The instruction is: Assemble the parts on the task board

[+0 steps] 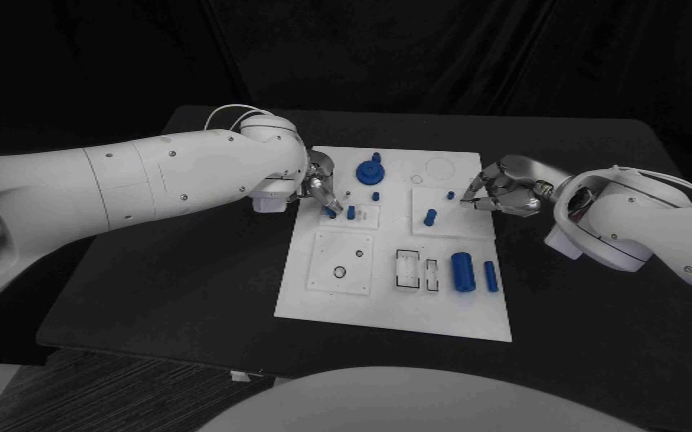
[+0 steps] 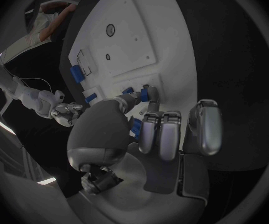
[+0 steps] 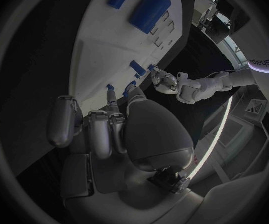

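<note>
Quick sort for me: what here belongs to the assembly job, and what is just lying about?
Job:
task board
large blue cylinder
thin blue rod
blue knob
blue peg
small blue part at the left hand
right hand

Lying about:
black table, nothing else on it

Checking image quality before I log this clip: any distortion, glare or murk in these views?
Head view: dim and even, the task board bright but unglared against the black table. Left wrist view: fisheye bows the board's edges, and the left hand looms large. Right wrist view: same bending, with the right hand in shadow.
</note>
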Robot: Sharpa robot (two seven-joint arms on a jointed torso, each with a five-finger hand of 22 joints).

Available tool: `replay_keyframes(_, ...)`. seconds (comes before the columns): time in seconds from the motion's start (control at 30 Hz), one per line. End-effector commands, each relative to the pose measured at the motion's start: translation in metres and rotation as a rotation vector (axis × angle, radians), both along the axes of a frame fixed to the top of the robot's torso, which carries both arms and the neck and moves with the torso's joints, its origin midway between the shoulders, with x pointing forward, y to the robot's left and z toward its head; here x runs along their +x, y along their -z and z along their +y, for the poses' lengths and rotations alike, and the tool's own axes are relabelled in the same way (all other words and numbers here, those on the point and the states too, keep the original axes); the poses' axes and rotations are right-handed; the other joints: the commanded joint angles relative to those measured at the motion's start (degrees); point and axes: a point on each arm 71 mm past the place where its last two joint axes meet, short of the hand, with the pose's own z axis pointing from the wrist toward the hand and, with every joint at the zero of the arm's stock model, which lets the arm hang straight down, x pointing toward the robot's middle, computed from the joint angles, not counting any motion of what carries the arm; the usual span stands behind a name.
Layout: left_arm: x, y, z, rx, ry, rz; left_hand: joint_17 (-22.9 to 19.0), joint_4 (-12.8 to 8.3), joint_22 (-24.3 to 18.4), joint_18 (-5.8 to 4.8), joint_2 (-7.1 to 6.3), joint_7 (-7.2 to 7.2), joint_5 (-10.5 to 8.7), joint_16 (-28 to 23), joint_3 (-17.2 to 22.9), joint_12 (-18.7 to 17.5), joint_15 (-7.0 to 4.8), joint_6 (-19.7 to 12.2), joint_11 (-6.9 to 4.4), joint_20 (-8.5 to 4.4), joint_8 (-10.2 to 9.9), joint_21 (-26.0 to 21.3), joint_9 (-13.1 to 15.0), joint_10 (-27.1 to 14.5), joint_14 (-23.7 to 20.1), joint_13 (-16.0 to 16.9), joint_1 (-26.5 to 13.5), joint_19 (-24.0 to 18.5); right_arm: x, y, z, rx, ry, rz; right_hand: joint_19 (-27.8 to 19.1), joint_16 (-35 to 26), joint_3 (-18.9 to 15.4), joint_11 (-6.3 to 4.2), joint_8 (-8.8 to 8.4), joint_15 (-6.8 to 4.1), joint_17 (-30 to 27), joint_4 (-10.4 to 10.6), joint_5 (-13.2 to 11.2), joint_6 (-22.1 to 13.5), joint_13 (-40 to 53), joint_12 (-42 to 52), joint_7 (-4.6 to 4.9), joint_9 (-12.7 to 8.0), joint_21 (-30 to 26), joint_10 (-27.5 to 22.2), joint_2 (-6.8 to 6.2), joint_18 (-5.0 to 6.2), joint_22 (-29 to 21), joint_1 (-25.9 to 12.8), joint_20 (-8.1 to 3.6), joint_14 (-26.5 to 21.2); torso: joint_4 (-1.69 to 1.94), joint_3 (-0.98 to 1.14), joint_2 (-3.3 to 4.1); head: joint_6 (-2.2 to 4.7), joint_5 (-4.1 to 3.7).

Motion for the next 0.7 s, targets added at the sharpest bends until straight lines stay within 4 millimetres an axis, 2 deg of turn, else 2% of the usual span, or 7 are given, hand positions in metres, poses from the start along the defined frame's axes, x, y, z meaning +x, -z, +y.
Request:
replay_keyframes(0.03, -0.0021, 0.0029, -0.0015, -0.001, 0.015, 0.016, 15.2, 0.1, 10.8, 2.83, 0.84, -0.80, -1.11, 0.8, -1.5, 0.6, 0.12, -1.7, 0.33, -0.02, -1.1, -0.6, -0.5, 6.2, 6.2, 15.3, 0.3, -0.6, -0.0007, 0.0010, -0.0005, -0.001, 0.007, 0.000, -0.5, -1.2, 0.6, 0.04, 0.92, -0.06, 11.8, -0.3, 1.2, -0.1, 13.5, -0.4, 0.11, 0.1, -1.4, 6.2, 1.25, 1.64, 9.6, 2.6, 0.01, 4.8, 0.00, 0.00, 0.03, -0.01, 0.02)
replay_keyframes(0.2, -0.0025, 0.0039, -0.0009, 0.003, 0.015, 0.021, 15.2, 0.4, 10.8, 2.85, 0.87, -0.74, -1.33, 0.8, -2.3, 0.6, 0.16, -1.7, 0.38, 0.02, -1.2, -0.7, -0.6, 6.2, 6.2, 15.3, 0.0, -0.7, -0.0008, 0.0014, -0.0005, -0.002, 0.006, 0.002, -0.5, -1.2, 0.6, 0.04, 0.92, -0.06, 11.8, -0.3, 1.2, -0.1, 13.5, -0.4, 0.11, 0.1, -1.4, 6.2, 1.25, 1.64, 9.6, 2.6, 0.01, 4.8, 0.00, 0.01, 0.00, -0.01, 0.07)
replay_keyframes(0.7, -0.0042, 0.0067, -0.0001, 0.012, 0.018, 0.035, 15.2, 1.8, 10.7, 2.91, 1.60, -0.55, -4.21, 0.8, -5.4, 0.6, 0.34, -1.5, 0.57, 0.20, -1.8, -0.9, -1.1, 6.2, 6.2, 15.3, -0.4, -0.9, -0.0008, 0.0025, -0.0007, -0.006, 0.007, 0.009, -0.5, -1.2, 0.7, 0.04, 0.92, -0.06, 11.7, -0.3, 1.4, -0.1, 13.5, -0.4, 0.10, 0.1, -1.6, 6.2, 1.26, 1.67, 9.6, 2.7, 0.01, 4.8, 0.01, 0.00, 0.00, -0.01, 0.17)
